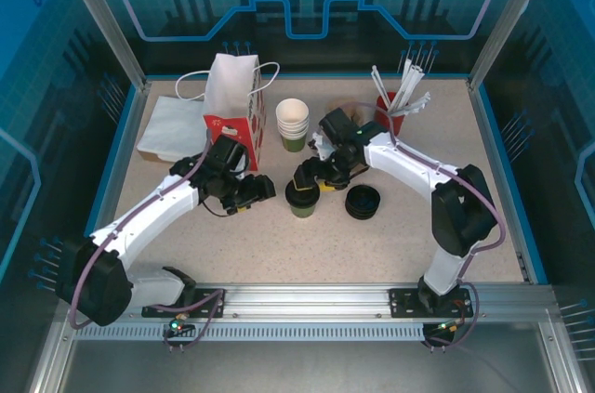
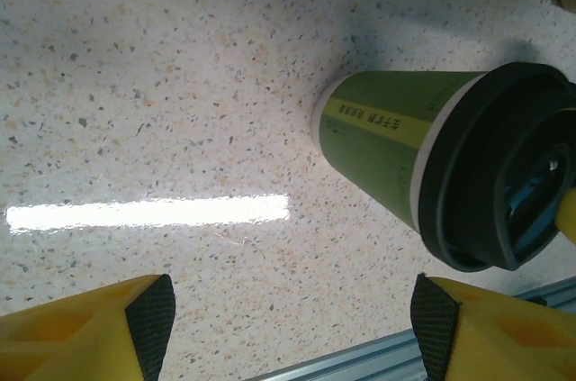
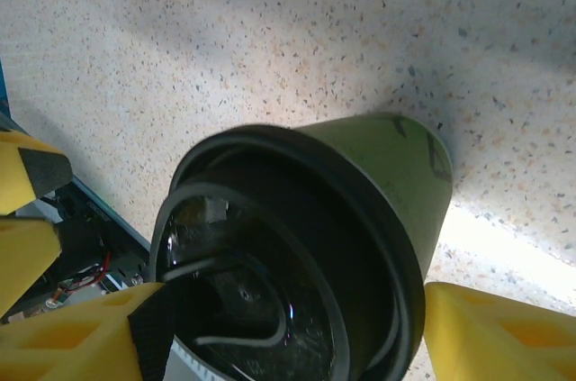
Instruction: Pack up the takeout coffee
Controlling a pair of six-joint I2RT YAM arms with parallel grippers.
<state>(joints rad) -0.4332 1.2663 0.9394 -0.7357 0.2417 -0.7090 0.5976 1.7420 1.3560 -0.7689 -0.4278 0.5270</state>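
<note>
**A:** Where is the coffee?

**B:** The small green-and-cream paper cup (image 1: 302, 200) with its round black plastic lid (image 3: 270, 246) stands upright on the speckled tabletop (image 1: 279, 244), about the middle, between the two arms.

**A:** Is it held?

**B:** The right hand (image 1: 314, 176) is right over it, its fingers apart on either side of the lid. Whether they press on the rim I cannot tell. The left hand (image 2: 292, 336) is just beside the cup, fingers spread with nothing between them.

**A:** What else is nearby?

**B:** A loose stack of black lids (image 1: 363, 202) lies just right of the cup, and a stack of lidless cream-and-green cups (image 1: 292, 124) stands behind it. The white-and-red paper bag with string handles (image 1: 237, 107) stands behind the left hand, apart from the cup.

**A:** So how far along are we?

**B:** The lid looks seated, so I'd judge the drink ready. The packing itself is not yet done: the cup is outside the bag and has to be gripped, lifted and lowered in upright
</note>
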